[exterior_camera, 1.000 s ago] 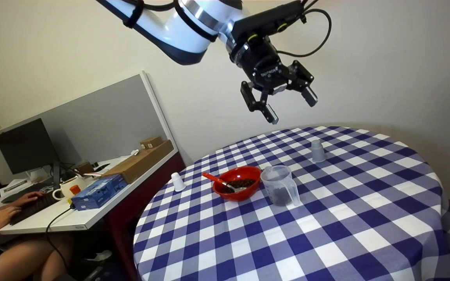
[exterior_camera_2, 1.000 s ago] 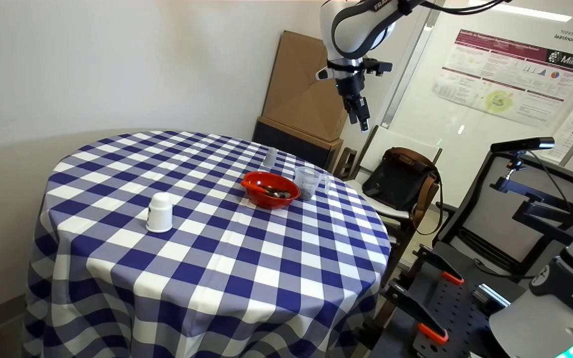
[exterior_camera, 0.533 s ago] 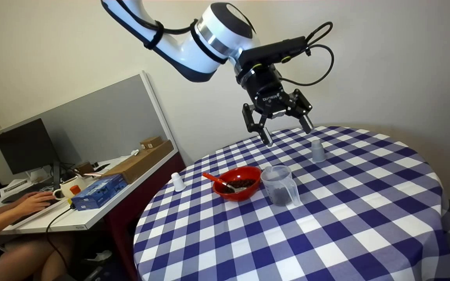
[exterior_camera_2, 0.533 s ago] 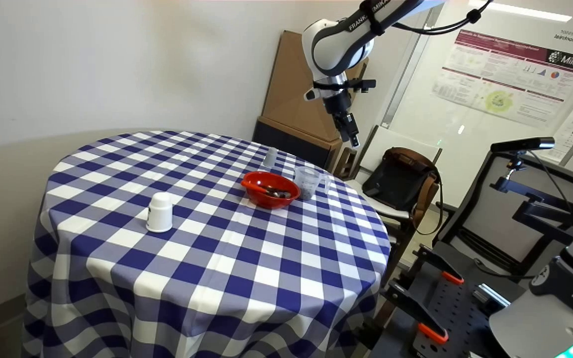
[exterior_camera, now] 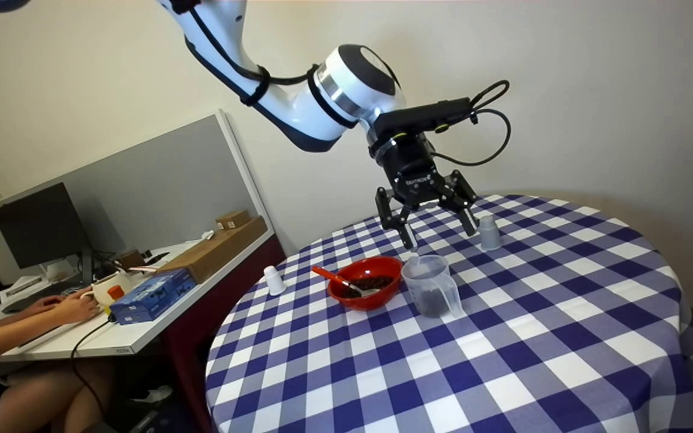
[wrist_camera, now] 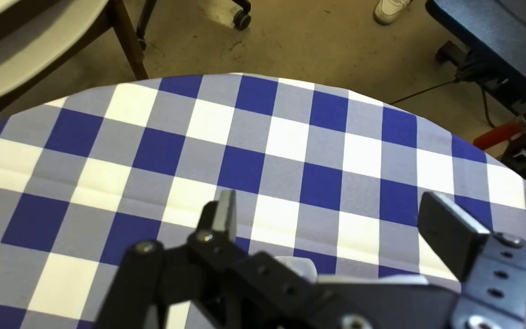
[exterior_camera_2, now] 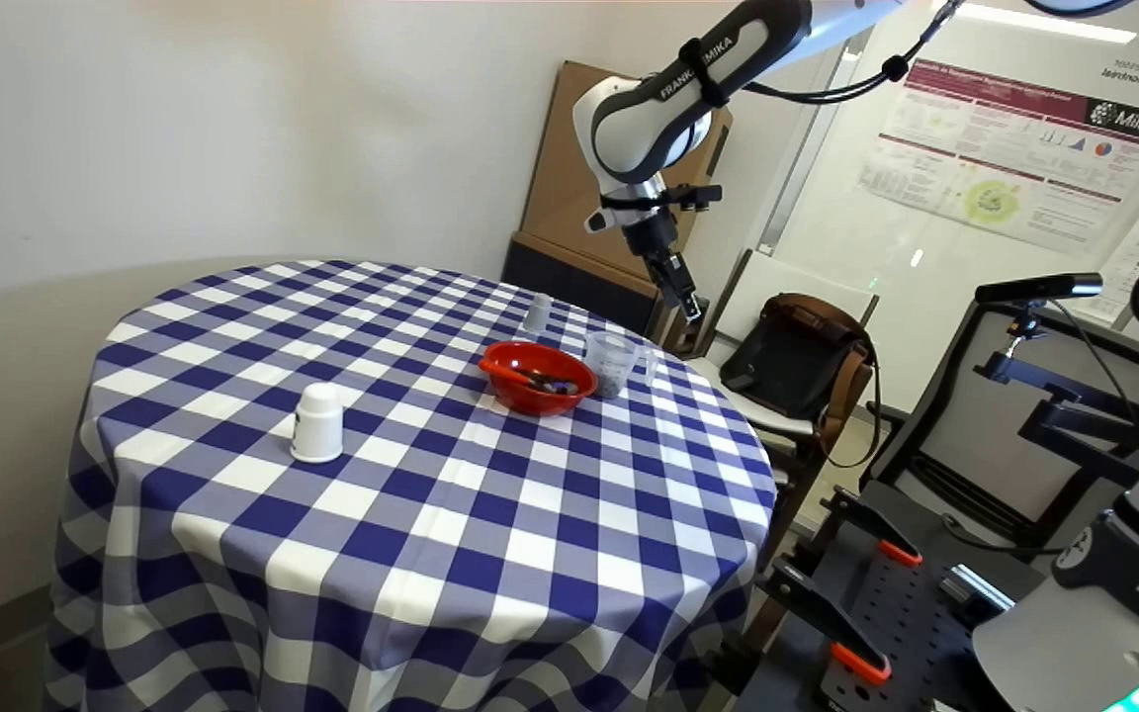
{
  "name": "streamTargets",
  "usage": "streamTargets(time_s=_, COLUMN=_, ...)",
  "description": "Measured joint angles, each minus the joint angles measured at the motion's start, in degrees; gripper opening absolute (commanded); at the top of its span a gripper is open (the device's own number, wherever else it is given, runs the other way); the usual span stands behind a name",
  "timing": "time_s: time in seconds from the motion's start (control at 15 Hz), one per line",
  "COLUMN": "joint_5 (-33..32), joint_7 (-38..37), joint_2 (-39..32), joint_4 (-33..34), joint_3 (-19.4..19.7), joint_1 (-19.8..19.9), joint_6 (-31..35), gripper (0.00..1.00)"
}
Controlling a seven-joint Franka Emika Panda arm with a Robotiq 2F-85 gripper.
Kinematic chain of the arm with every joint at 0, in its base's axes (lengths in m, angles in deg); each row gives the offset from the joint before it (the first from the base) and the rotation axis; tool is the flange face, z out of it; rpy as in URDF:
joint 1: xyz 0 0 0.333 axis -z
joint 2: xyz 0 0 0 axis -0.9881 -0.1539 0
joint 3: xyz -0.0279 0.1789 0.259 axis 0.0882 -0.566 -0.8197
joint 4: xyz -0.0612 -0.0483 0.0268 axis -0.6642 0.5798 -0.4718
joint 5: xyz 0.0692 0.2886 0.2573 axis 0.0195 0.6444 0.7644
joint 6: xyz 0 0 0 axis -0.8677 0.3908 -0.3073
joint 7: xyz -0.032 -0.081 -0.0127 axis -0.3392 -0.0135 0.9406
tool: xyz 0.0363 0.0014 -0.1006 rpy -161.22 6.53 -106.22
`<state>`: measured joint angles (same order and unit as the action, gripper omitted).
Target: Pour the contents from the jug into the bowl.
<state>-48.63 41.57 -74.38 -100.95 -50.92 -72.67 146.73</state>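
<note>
The end effector (exterior_camera: 443, 239) hangs released, jaws spread, above the desk (exterior_camera: 503, 373). The jug (exterior_camera_2: 611, 364) stands upright near the desk's edge by the white chair (exterior_camera_2: 745, 297), just beside the red bowl (exterior_camera_2: 532, 400).

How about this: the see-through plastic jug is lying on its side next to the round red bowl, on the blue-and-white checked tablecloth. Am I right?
Not quite: the see-through plastic jug isn't lying down; it stands upright, as both exterior views show. The rest is right: it is next to the round red bowl, on the blue-and-white checked tablecloth.
</note>
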Motion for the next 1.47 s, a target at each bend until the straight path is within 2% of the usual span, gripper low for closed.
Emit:
streamTargets(time_s=0.87, joint_5=0.84, joint_7=-1.18, joint_2=-7.74, joint_4=6.42, joint_3=-0.06, joint_1=-0.67, joint_6=-1.13, gripper=1.00)
streamTargets(time_s=1.47, joint_5=2.59, joint_7=-1.18, joint_2=-8.48, joint_4=7.95, joint_3=-0.86, joint_1=-0.70, joint_6=-1.05, gripper=1.00)
